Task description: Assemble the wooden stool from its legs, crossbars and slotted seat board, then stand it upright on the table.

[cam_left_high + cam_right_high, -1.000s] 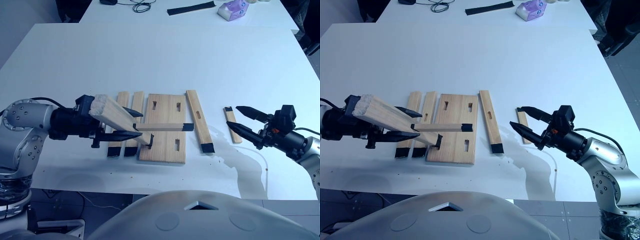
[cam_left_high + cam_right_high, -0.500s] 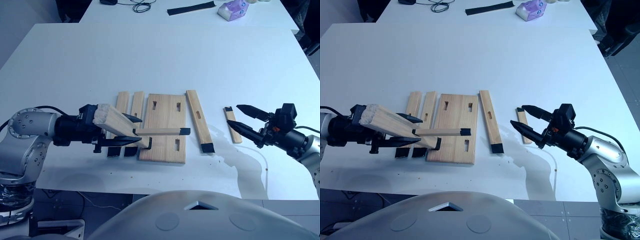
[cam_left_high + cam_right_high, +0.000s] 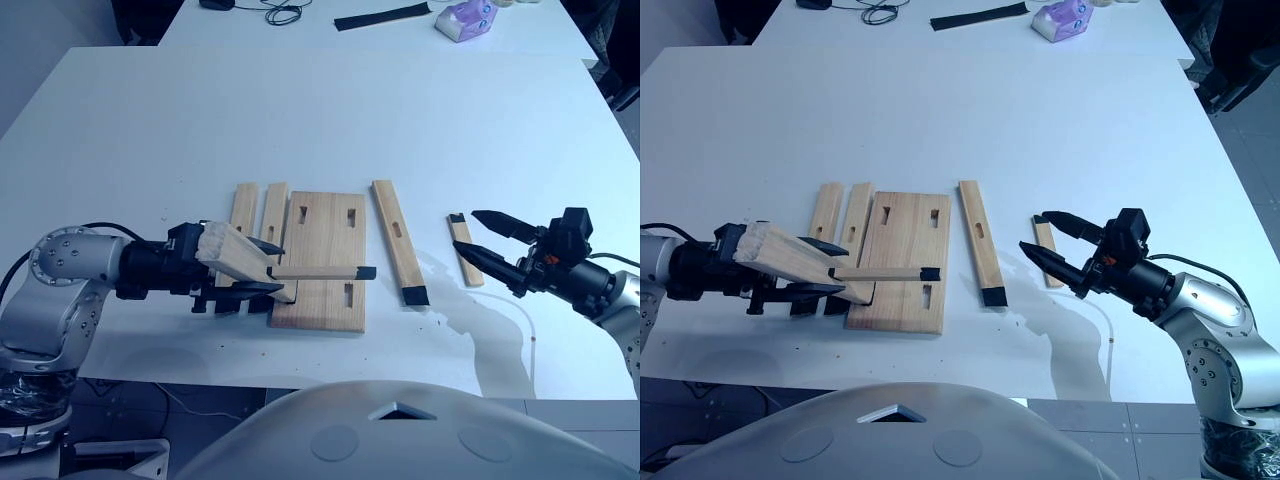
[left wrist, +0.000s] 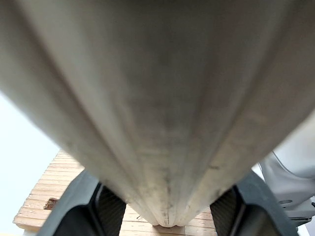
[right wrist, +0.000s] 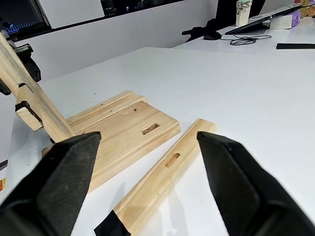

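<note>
**Leg held at the board's edge**

Your left fingers (image 3: 266,246) clamp the pale wooden leg (image 3: 232,252) (a black-tipped crossbar (image 3: 320,271) juts from it) over the left edge of the slotted wooden seat board (image 3: 330,225) on the white bench (image 3: 150,130). Your right fingers (image 3: 480,257) gape wide, holding nothing.

I work in an office-like lab: white tabletop (image 3: 330,120), second tabletop (image 3: 240,30) behind carrying cables (image 3: 283,12) and a tissue pack (image 3: 466,20).
</note>
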Robot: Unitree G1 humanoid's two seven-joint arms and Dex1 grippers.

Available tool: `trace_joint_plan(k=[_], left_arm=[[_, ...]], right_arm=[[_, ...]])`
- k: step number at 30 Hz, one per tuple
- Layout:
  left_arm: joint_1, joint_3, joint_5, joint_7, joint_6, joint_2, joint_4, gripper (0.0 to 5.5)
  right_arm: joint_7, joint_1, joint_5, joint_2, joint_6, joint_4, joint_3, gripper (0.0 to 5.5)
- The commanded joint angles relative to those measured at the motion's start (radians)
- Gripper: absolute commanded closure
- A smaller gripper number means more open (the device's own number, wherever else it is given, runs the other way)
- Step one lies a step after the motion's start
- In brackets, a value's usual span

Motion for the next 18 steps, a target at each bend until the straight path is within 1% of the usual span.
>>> trace_joint_plan(k=[1, 10, 15, 18], left_arm=[[0.044, -0.034, 0.059, 0.012, -0.038, -0.016, 0.006, 3.42], [0.068, -0.110, 0.139, 0.057, -0.127, -0.039, 0.042, 3.42], [0.057, -0.160, 0.199, 0.085, -0.150, -0.012, 0.058, 3.42], [0.030, -0.182, 0.198, 0.105, -0.106, 0.014, 0.061, 3.42]], right_arm=[[0.000, -0.011, 0.010, -0.015, 0.017, -0.011, -0.002, 1.89], [0.009, -0.017, 0.026, -0.031, 0.035, -0.014, -0.008, 1.89], [0.007, -0.016, 0.029, -0.031, 0.046, -0.020, -0.008, 1.89], [0.002, -0.010, 0.023, -0.023, 0.046, -0.026, -0.003, 1.89]])
